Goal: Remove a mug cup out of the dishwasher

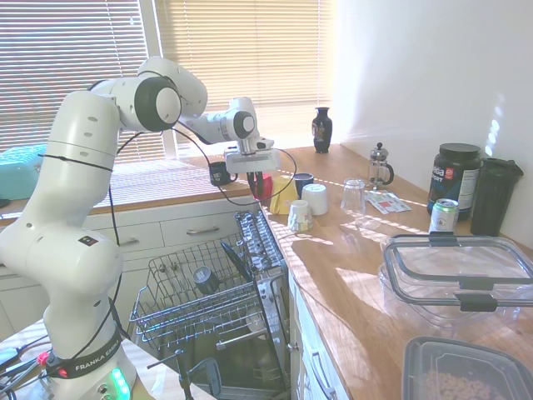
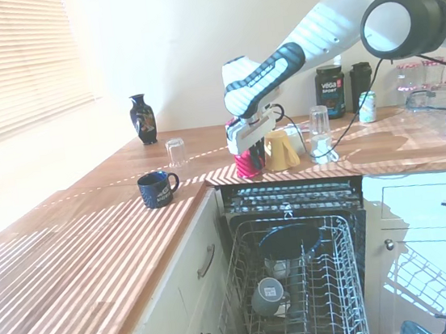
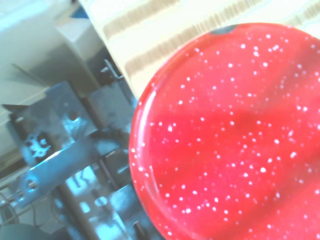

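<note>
The glossy red mug cup is outside the dishwasher, at the wooden counter's edge just behind the open machine. I cannot tell whether it touches the counter. My gripper comes down on it from above and is shut on it. In the wrist view the mug cup fills most of the frame as a red speckled disc. The dishwasher's wire rack is pulled out below and holds a grey mug and a dark bowl.
A yellow cup, a tall glass and two white cups stand close to the right of the gripper. A navy mug, a small glass and a dark vase are further along the counter. Plastic containers sit near the front.
</note>
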You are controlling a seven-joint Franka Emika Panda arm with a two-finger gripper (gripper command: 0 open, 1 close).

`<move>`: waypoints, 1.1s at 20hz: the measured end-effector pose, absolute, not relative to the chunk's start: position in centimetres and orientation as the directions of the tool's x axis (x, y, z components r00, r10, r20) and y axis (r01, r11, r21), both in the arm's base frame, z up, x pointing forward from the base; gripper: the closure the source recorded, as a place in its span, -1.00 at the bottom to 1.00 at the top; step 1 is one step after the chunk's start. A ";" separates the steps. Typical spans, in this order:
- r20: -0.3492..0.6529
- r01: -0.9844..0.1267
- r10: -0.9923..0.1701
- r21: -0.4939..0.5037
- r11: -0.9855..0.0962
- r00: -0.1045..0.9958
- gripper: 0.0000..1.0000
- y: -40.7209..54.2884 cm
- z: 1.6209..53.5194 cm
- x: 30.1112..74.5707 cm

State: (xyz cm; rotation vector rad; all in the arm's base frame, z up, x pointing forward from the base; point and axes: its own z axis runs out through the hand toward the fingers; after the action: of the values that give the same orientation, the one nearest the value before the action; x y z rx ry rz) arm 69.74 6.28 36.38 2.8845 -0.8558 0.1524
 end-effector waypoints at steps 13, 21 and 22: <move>0.127 -0.569 -0.556 0.105 -0.816 0.821 1.00 4.5 35.9 71.6; 0.141 -0.598 -0.585 0.080 -0.797 0.799 -1.00 4.3 35.8 72.0; 0.141 -0.600 -0.587 0.080 -0.796 0.797 -1.00 4.3 35.8 72.0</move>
State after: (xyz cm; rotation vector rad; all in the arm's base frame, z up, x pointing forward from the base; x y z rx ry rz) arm 72.04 4.31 35.79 2.8632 -0.9489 0.1657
